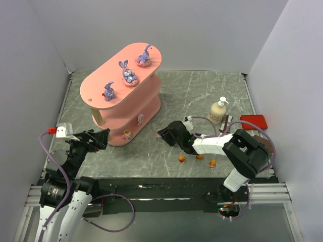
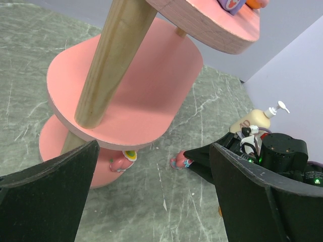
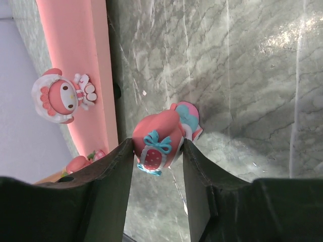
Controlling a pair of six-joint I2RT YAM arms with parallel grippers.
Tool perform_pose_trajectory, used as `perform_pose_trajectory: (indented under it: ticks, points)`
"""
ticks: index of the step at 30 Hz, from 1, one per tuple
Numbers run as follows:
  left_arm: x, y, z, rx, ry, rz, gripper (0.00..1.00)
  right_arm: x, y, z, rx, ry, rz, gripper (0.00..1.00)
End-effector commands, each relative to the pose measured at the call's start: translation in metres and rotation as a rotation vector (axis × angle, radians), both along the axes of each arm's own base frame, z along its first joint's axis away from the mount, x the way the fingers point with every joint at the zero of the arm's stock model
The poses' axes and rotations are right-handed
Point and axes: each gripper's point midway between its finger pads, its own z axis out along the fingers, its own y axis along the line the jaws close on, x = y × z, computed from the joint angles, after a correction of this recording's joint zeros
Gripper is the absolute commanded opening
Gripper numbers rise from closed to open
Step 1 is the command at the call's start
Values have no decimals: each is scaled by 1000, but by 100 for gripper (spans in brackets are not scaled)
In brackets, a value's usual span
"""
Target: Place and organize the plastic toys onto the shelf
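Note:
The pink three-tier shelf (image 1: 96, 85) stands at the back left, with three purple bunnies (image 1: 128, 73) on its top board. Two small figurines sit on the bottom board. My right gripper (image 1: 162, 135) is shut on a pink figurine with a blue bow (image 3: 159, 141), low at the table just right of the shelf's base. That figurine also shows in the left wrist view (image 2: 180, 160). My left gripper (image 1: 103, 137) is open and empty beside the shelf's near left end. Three tiny orange toys (image 1: 199, 157) lie on the table.
A cream pump bottle (image 1: 218, 111) and a flat red box (image 1: 254, 122) stand at the right. A wooden shelf post (image 2: 113, 60) rises close in front of my left gripper. A pink-and-white figurine (image 3: 63, 96) shows by the shelf board (image 3: 75, 50).

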Motion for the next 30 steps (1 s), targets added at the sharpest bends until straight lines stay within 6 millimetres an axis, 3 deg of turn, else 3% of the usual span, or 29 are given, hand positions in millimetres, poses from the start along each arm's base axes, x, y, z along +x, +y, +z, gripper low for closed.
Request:
perform_pose_trajectory:
  ticks: [1, 7, 16, 30]
  points:
    - [-1, 2, 9, -26, -29, 11, 96, 12, 10, 24, -12, -59, 20, 17]
    - [-1, 1, 9, -27, -30, 10, 96, 31, 13, 51, -97, -131, 122, 11]
    - [0, 1, 8, -26, -27, 11, 96, 76, 14, 70, -131, -204, 227, 10]
    - [3, 1, 5, -23, -8, 11, 96, 129, 29, 70, -137, -213, 255, 9]
